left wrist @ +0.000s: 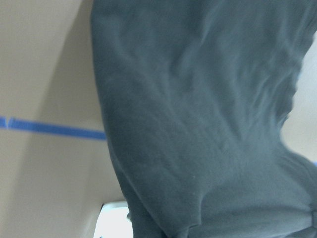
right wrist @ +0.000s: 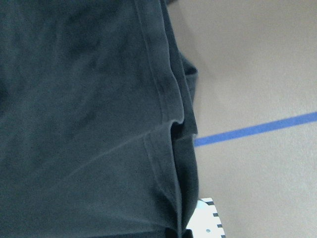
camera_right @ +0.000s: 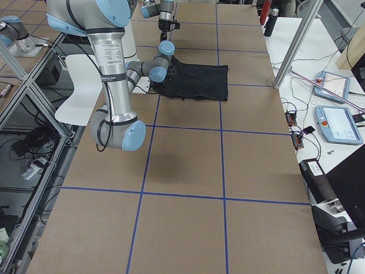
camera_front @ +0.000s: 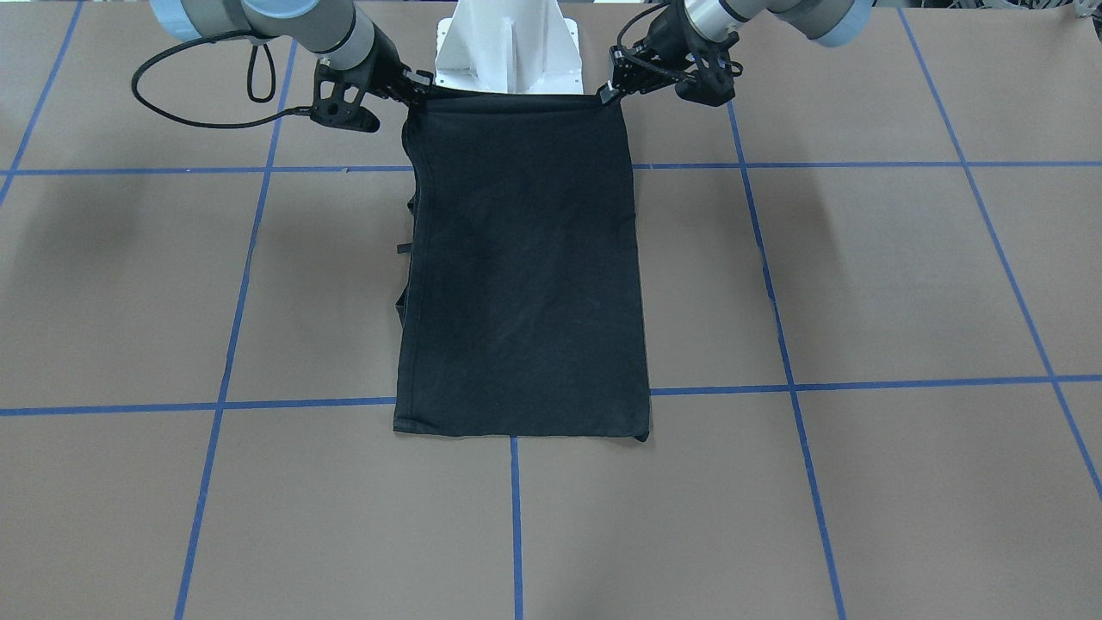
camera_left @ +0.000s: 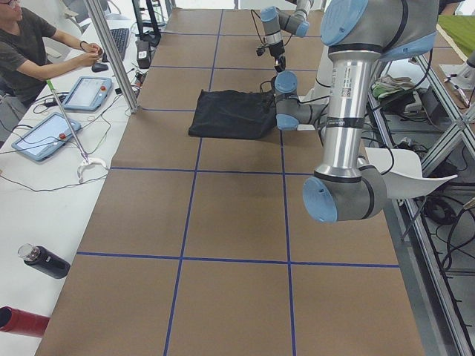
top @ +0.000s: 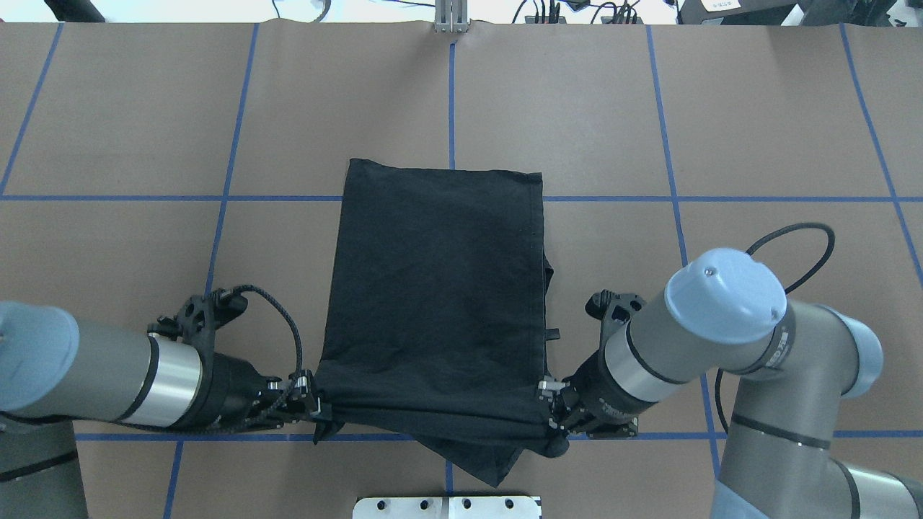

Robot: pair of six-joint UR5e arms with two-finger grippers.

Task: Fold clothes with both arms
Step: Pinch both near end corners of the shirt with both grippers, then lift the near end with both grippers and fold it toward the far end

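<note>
T-shirt (top: 433,303) on table (top: 144,130) with near end lifted, narrow folded strip, long axis near-to-far | left gripper (top: 308,400), right gripper (top: 551,411) each pinching a near corner, hem taut between | cloth stretches far from both, neither arm nearer

Diffuse light is falling from above and is lighting every view brightly and evenly. My left arm (camera_front: 809,17) and right arm (camera_front: 293,21) are casting only soft, wide shadows on the table (camera_front: 112,284), one on each side of the T-shirt (camera_front: 525,275). The black cloth is swallowing detail in the exterior views, and only faint creases are showing. My left wrist camera is rendering the cloth washed-out, grey-blue and soft, with a white plate (left wrist: 111,223) blowing out at the bottom edge. My right wrist camera is giving a sharper picture, and the hem stitching is reading clearly.
</note>
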